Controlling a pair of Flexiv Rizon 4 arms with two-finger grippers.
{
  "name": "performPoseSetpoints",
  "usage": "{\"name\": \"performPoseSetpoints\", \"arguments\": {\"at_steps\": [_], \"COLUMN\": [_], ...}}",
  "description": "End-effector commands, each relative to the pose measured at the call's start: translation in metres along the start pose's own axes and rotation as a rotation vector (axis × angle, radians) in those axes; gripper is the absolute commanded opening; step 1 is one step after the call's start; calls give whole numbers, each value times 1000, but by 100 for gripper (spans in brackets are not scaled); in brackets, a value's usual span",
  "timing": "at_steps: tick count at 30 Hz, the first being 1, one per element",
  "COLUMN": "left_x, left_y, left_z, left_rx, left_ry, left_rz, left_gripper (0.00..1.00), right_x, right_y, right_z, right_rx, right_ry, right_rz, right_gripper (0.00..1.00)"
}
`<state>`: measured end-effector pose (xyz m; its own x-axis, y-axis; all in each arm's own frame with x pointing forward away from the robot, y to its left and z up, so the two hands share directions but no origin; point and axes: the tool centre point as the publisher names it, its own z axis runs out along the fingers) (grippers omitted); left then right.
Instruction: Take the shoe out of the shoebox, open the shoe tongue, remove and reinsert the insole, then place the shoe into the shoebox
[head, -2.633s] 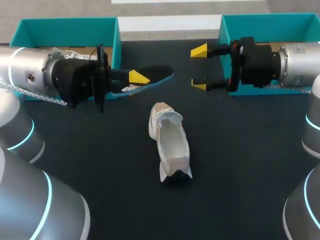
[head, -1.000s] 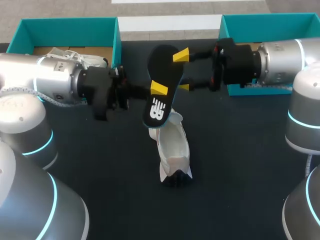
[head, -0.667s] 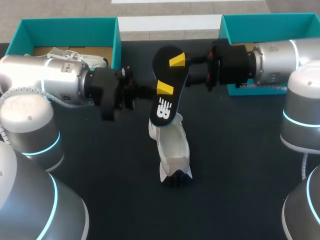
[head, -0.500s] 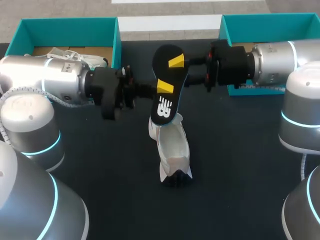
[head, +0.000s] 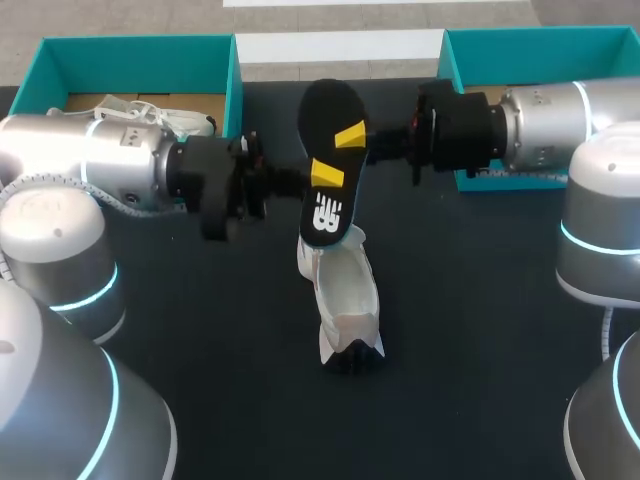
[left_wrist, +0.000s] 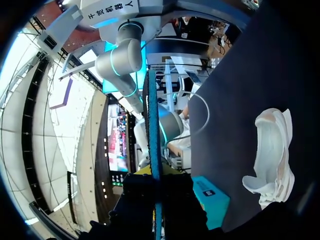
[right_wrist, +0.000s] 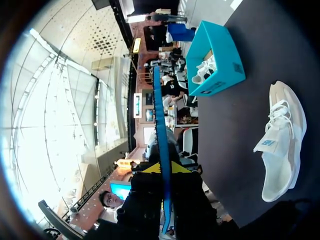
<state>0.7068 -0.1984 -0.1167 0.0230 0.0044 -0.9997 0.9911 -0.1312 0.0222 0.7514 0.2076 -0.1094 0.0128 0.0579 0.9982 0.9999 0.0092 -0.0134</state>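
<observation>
Grip: left tool (head: 323, 174) and right tool (head: 352, 137) both pinch the black foam insole (head: 330, 205).
Risk: uneven pulls could twist it, missing the white fabric sneaker (head: 342, 290) at 6 o'clock.

Left arm (head: 100, 165) and right arm (head: 545, 115) extended inward, facing, both jaws clamped, tips close together

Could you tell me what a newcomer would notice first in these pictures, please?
The black insole hangs over the table's middle, the left pincer shut on it near its middle and the right pincer nearer its far end. By its near end lies the white shoe; the teal left shoebox and right shoebox stand at the far corners.
</observation>
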Motion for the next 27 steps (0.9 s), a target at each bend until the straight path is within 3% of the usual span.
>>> {"name": "performPoseSetpoints", "arguments": {"at_steps": [1, 10, 16, 22, 24, 27], "left_x": [1, 9, -5, -31, -34, -39], "left_y": [-2, 4, 9, 9, 11, 11], "left_z": [-3, -36, -53, -56, -56, -55], "left_rx": [10, -56, -109, -166, -203, -319], "left_ry": [-8, 15, 82, 245, 339, 588], "left_rz": [-24, -56, -59, -83, -85, -42], "left_gripper": [100, 100, 100, 100, 100, 100], "right_x": [-1, -8, -22, -29, -30, -32], "right_y": [5, 8, 9, 10, 10, 10], "right_z": [1, -5, -8, -7, -7, -6], "right_rx": [-1, -9, -14, -16, -16, -18], "right_ry": [-2, -16, -33, -35, -34, -30], "right_rz": [-1, 10, 30, 39, 41, 43], "right_gripper": [0, 0, 0, 0, 0, 0]}}
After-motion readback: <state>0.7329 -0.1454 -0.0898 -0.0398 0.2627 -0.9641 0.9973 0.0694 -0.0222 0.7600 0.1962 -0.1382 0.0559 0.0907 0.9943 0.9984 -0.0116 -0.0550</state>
